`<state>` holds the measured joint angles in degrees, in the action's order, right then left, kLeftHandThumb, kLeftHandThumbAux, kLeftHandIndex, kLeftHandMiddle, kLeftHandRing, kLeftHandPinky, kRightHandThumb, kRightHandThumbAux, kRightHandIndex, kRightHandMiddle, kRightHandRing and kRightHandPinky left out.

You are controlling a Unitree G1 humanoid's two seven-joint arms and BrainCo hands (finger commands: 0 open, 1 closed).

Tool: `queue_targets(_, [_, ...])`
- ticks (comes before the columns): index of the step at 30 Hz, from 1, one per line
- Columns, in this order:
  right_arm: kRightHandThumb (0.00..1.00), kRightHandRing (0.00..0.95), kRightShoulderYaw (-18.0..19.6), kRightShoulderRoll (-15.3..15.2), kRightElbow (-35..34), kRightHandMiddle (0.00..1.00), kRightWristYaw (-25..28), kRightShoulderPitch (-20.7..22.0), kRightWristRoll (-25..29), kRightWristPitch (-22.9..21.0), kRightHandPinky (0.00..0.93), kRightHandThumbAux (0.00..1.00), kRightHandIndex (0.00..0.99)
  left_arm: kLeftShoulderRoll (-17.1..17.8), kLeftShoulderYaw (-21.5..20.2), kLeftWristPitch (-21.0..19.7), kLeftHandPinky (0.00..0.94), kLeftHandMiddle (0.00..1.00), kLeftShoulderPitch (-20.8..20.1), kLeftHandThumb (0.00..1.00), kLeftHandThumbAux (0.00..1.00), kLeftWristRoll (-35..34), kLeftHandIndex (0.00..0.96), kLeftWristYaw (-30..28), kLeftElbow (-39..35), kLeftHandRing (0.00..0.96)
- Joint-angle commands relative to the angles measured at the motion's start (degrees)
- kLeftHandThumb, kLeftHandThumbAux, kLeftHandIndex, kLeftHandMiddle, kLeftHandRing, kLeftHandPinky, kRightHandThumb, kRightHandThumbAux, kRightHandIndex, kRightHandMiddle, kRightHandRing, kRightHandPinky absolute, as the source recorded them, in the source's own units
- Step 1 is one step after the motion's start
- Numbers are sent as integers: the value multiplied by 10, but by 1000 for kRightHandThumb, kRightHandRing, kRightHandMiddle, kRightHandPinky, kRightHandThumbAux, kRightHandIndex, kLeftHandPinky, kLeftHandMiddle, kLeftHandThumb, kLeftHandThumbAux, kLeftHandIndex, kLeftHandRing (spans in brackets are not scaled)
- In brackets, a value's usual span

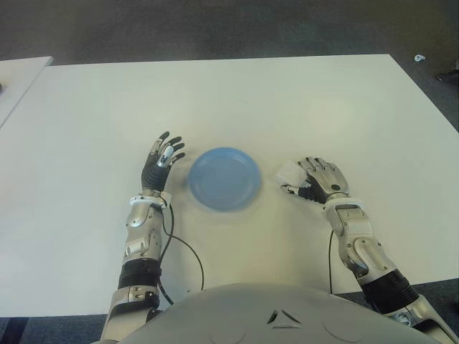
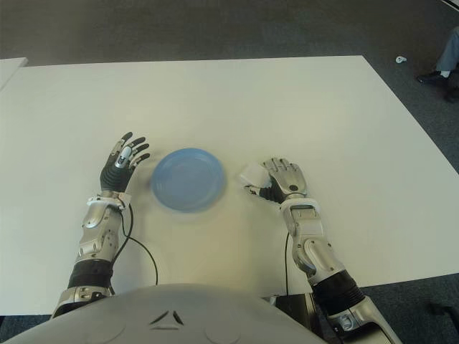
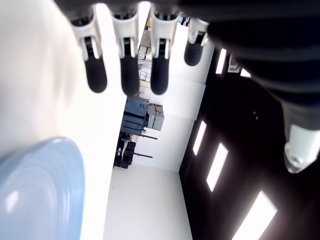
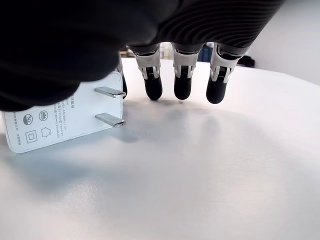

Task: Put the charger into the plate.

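Nothing is in the plate yet. The charger lies on the table beside it, under the right hand, fingers loose, not gripping. Left hand spread, empty.

Plate mid-table, left hand just left, charger right of plate, under right hand

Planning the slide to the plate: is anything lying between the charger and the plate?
Nothing visible. Only bare table separates the charger, beside the right hand, from the blue plate. The left hand shows on the plate's far side.
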<state>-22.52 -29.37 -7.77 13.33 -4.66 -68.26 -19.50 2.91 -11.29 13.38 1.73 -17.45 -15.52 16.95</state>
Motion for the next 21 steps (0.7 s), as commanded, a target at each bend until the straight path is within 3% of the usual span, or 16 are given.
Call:
queue_targets(1, [268,0,-9,-9,6,0,14,-18,2,13,0,114,0,-2,-3,-5,261,232,9,0,492,-3,121,0,-3,247])
queue_targets(21, [250,0,6,-22,-23,0,4,-34,15,31,0,131,0,-5,-3,-13,256,231,9,0,499,-5,125,1,-9,243])
